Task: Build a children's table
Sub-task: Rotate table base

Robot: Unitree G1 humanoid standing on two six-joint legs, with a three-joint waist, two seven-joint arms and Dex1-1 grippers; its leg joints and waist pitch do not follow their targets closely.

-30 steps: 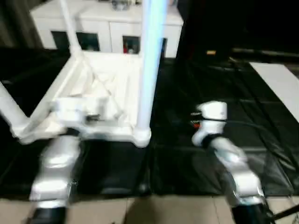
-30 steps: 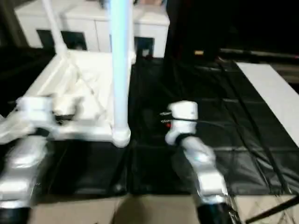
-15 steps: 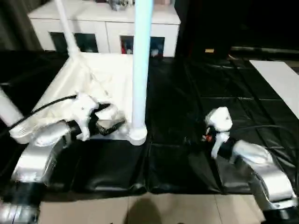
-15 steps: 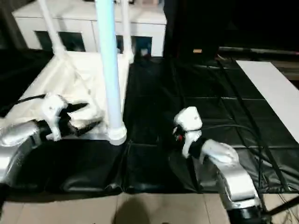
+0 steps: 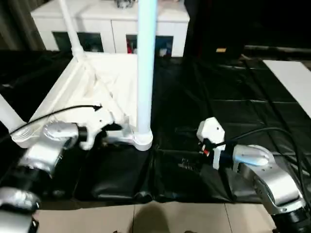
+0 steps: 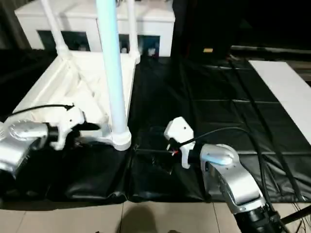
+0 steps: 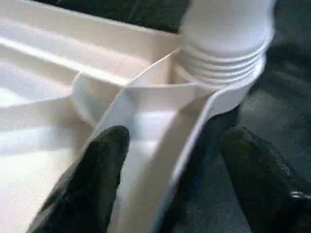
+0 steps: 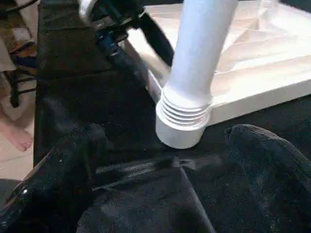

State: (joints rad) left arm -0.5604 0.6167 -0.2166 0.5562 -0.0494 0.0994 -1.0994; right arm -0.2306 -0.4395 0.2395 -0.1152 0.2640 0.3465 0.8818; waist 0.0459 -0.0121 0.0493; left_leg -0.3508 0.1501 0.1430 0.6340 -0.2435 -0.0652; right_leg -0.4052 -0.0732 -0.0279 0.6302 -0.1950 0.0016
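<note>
One children's table [image 5: 92,92], inverted; my left gripper [image 7: 165,194] straddles its rim without clamping, my right gripper [image 8: 160,179] gapes empty.

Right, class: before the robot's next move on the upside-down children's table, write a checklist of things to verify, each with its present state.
1. Left gripper straddles the tabletop rim, one finger each side: ok.
2. Left grip closed firmly on the rim: cannot tell.
3. Near leg upright in its corner socket: ok.
4. Leg screwed fully home: cannot tell; thread rings show.
5. Right gripper open, apart from the leg: ok.
</note>
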